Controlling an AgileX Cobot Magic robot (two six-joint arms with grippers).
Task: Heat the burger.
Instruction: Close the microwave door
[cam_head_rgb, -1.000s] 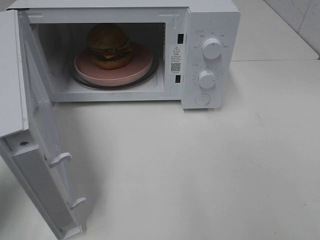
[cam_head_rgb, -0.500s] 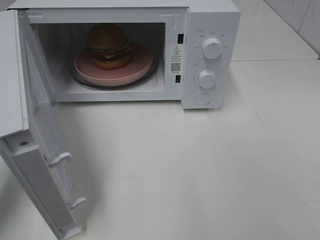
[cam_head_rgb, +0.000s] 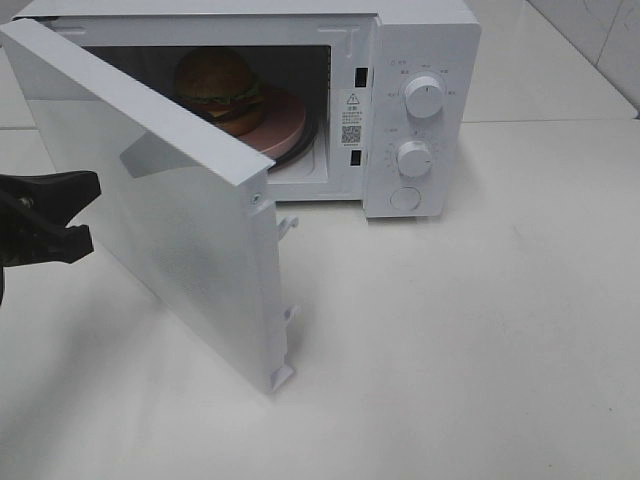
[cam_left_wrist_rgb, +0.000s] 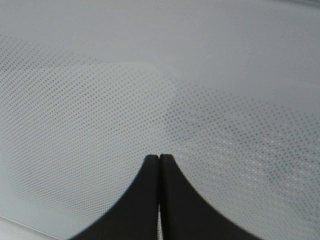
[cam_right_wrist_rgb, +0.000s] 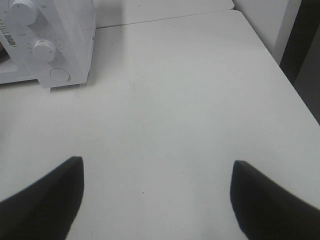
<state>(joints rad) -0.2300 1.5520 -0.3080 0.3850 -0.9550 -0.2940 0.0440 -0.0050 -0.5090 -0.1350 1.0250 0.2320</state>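
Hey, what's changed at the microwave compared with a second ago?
The microwave door has swung from wide open to roughly half shut, and now hides part of the burger and the pink plate. The left claw, shut, has come into view at the door's outer face, apparently pushing it; nothing was taken hold of. The burger stays on its plate inside the microwave.

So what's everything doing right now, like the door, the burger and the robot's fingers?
Microwave door: partly open, angled across the opening.
Burger: upright on the pink plate, inside the microwave.
Pink plate: lying flat inside the microwave.
Left fingers: shut, empty, at the door's outer face.
Right fingers: open, empty, over the table.
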